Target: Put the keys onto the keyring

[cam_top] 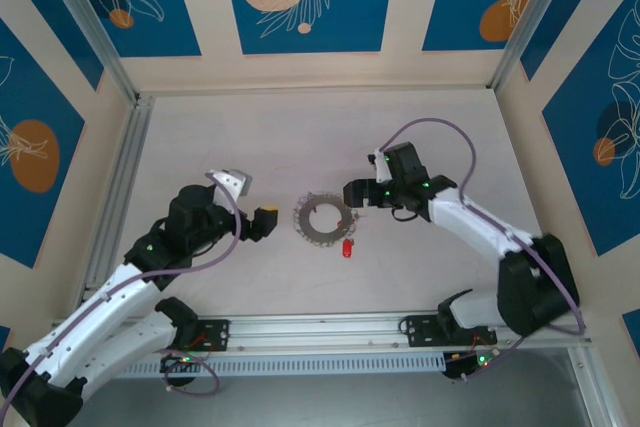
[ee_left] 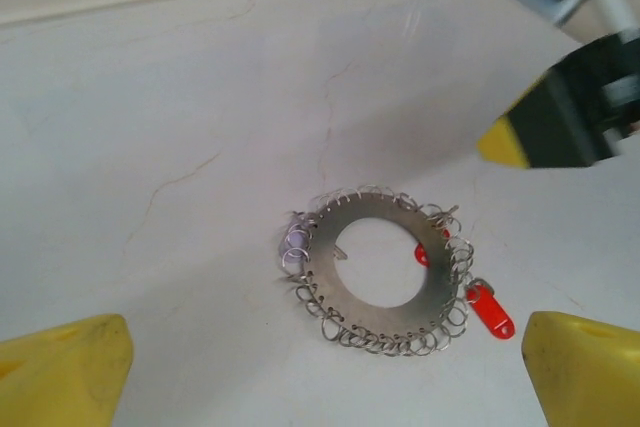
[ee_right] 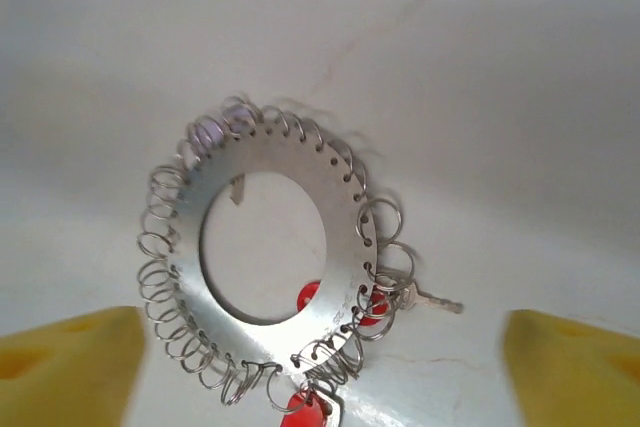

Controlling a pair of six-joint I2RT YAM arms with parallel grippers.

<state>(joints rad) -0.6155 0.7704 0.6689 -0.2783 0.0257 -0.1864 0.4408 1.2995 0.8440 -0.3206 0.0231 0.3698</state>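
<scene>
Left gripper (ee_left: 325,372), right gripper (ee_right: 320,367) wide open, empty; keyring (cam_top: 324,219) flat on desk (cam_top: 250,137); red key (cam_top: 347,247) touching rim, long axis near-far.

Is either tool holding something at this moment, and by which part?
Nothing is held. The left tool and the right tool are both open; the keyring lies flat on the table between them.
</scene>
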